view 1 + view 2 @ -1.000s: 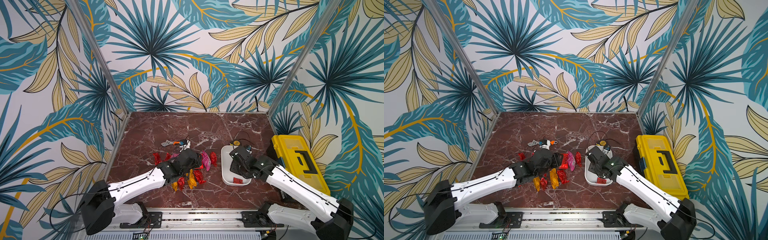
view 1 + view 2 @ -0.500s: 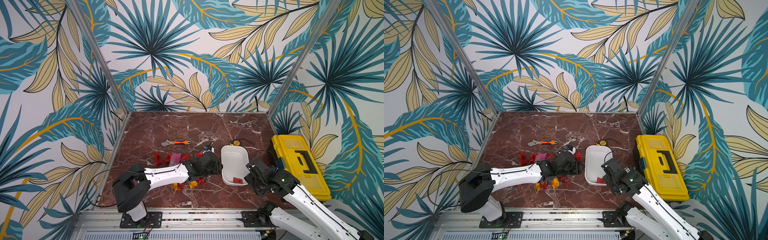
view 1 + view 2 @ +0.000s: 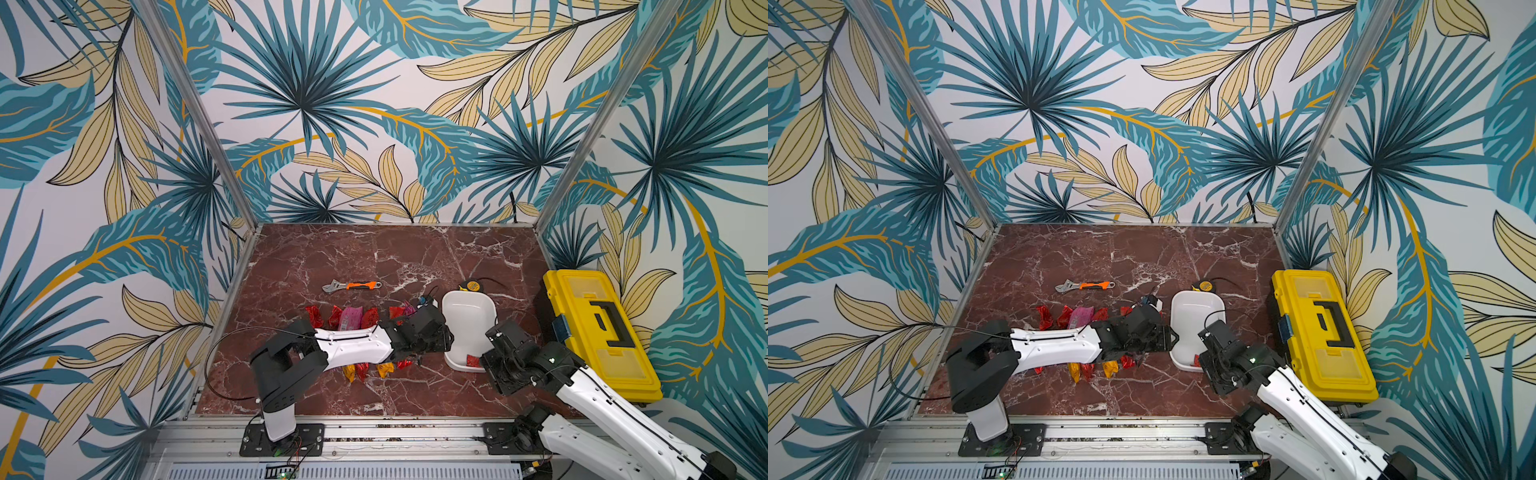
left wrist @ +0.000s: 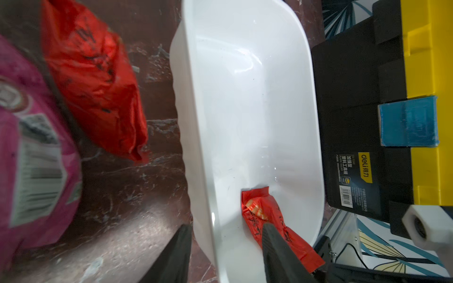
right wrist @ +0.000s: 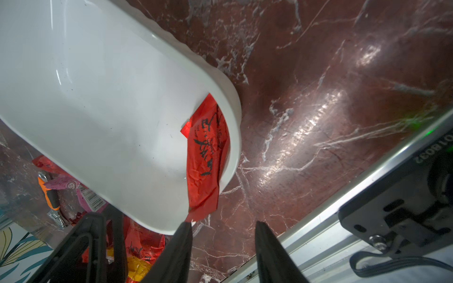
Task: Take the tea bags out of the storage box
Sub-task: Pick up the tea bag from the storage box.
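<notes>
In both top views the white storage box [image 3: 468, 299] [image 3: 1196, 303] sits on the marble tabletop [image 3: 374, 257]. Its long axis runs from the robot's side toward the back wall. One red tea bag [image 3: 472, 360] lies inside, at the near end by the right corner. Left of the box, ten loose tea bags [image 3: 351, 318] show in a top view. The far row has four red and two pink, the near row two yellow and two red, and the left arm covers part of them. One adjustable wrench [image 3: 351, 286], one tape measure [image 3: 471, 285] and one yellow toolbox [image 3: 598, 332] are also there. The left gripper [image 3: 446, 340] is at the box's left wall, the right gripper [image 3: 490, 363] at its near right corner.

Left wrist view: the left gripper [image 4: 226, 226] has its jaws apart, straddling the box's long wall. One finger is outside, the other inside over the red tea bag [image 4: 257, 208]. The bag's long axis slants up the end wall toward the rim.

Right wrist view: the right gripper [image 5: 221, 226] has its jaws apart with nothing between them, one fingertip [image 5: 183, 230] just at the box's end rim. The red tea bag [image 5: 208, 152] lies along the curved end wall.
</notes>
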